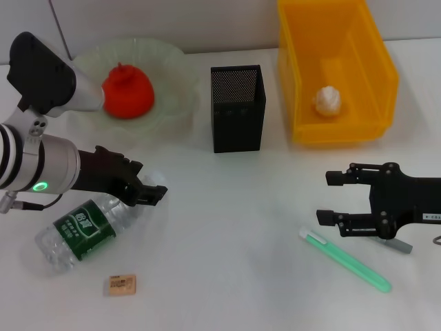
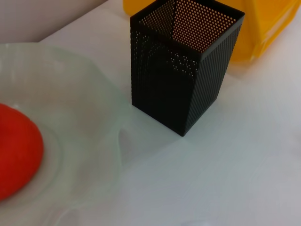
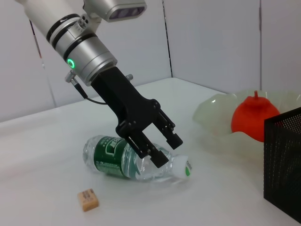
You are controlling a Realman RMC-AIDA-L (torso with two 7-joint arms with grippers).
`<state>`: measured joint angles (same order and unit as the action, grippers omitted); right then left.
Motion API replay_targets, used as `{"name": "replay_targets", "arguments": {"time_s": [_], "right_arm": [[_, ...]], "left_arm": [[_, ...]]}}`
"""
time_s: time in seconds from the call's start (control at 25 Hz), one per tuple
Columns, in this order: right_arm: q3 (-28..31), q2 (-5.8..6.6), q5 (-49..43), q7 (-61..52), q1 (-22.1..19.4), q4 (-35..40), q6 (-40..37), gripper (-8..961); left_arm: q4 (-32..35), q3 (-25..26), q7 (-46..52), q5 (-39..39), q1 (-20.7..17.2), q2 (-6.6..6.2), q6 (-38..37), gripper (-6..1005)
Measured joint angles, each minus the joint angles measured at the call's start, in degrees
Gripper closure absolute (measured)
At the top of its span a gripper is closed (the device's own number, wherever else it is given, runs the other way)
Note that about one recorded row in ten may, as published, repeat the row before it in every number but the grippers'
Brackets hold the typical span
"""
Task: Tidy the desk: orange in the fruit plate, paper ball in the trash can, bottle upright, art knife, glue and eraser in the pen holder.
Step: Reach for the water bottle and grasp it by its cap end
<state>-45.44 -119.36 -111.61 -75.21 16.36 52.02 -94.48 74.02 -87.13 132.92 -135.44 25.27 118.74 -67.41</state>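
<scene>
The clear bottle (image 1: 83, 231) with a green label lies on its side at the front left, also seen as the bottle (image 3: 127, 160). My left gripper (image 1: 148, 189) is open just above its neck end, one finger (image 3: 173, 136) on each side. A small tan eraser (image 1: 120, 284) lies in front of the bottle. The orange (image 1: 128, 93) sits in the pale green fruit plate (image 1: 172, 69). The paper ball (image 1: 329, 101) rests inside the yellow trash can (image 1: 375, 69). My right gripper (image 1: 331, 198) is open, just behind the green art knife (image 1: 348, 262). The grey glue (image 1: 395, 244) is half hidden under it.
The black mesh pen holder (image 1: 238, 108) stands upright between the plate and the yellow bin, and shows close in the left wrist view as the pen holder (image 2: 181, 80). The desk is white; a wall runs along its far edge.
</scene>
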Motion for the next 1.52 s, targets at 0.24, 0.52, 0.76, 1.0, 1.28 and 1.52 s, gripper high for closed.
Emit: {"name": "replay_targets", "arguments": {"time_s": [0.24,0.52,0.76,1.0,1.28,1.52], "right_arm": [[0.00,0.03,0.00,0.25,0.08,-0.96,0.43,210],[0.00,0.08,0.00,0.85,0.10,-1.47,0.84,210],[1.32,0.10,0.00,0.93,-0.17,-1.68,0.96,210],[1.41,0.09,0.00,0.94,0.27,-2.67,0.97,210],[1.41,0.03,0.00,0.95,0.43,-2.92,0.94,210],[0.97,0.00,0.00,0.95,0.47,-2.98,0.96,211]], "left_arm": [[-0.07,-0.71,0.05,-0.05,0.38,0.00,1.02,345],[-4.26,-0.76,0.06,-0.09,3.65,0.00,1.20,344],[-6.08,-0.76,0.03,-0.09,4.74,-0.03,1.84,344],[-6.15,-0.76,0.05,-0.09,4.77,-0.10,1.81,344],[-6.57,-0.76,0.73,-1.64,4.81,-0.14,1.11,345],[-6.82,-0.93,1.72,-2.92,5.29,-0.03,0.82,344]]}}
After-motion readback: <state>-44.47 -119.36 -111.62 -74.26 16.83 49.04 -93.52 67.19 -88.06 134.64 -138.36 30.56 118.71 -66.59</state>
